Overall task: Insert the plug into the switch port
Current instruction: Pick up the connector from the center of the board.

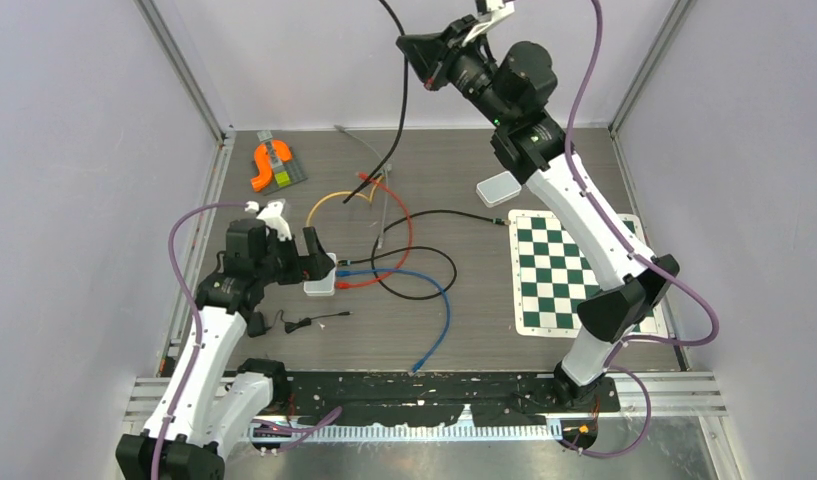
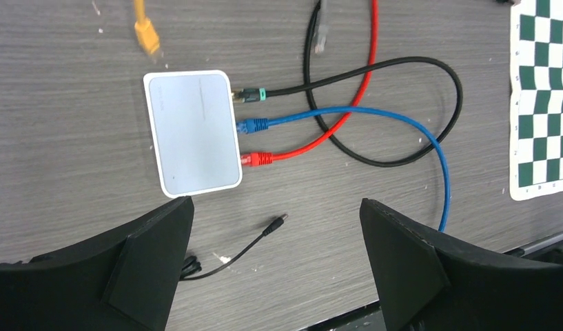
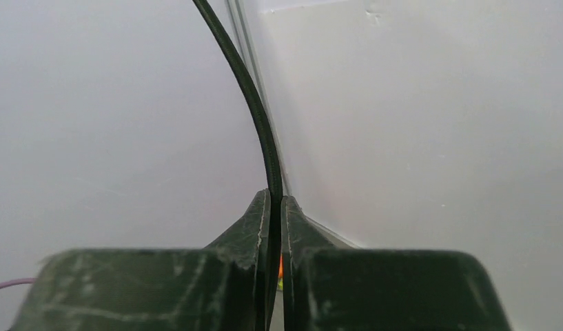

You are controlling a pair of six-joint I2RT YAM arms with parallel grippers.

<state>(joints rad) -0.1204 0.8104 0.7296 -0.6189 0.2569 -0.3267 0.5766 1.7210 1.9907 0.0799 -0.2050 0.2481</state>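
My right claw (image 3: pixel 275 201) pinches the black cable (image 3: pixel 254 103) far from its plug (image 2: pixel 322 34), left claw (image 2: pixel 275 210) open over the switch (image 2: pixel 192 131), so the plug may swing wide.

Location: robotics laboratory test cell. Pale wall panels (image 1: pixel 74 150) in aluminium framing (image 1: pixel 184 72) enclose the wood-grain table (image 1: pixel 484 340) left, far and right. A left arm (image 1: pixel 199 355) and a right arm (image 1: pixel 584 220) are bolted at its near edge. A network switch (image 1: pixel 320 286), patch cables (image 1: pixel 446 310) and a checkered mat (image 1: pixel 564 270) lie on it.
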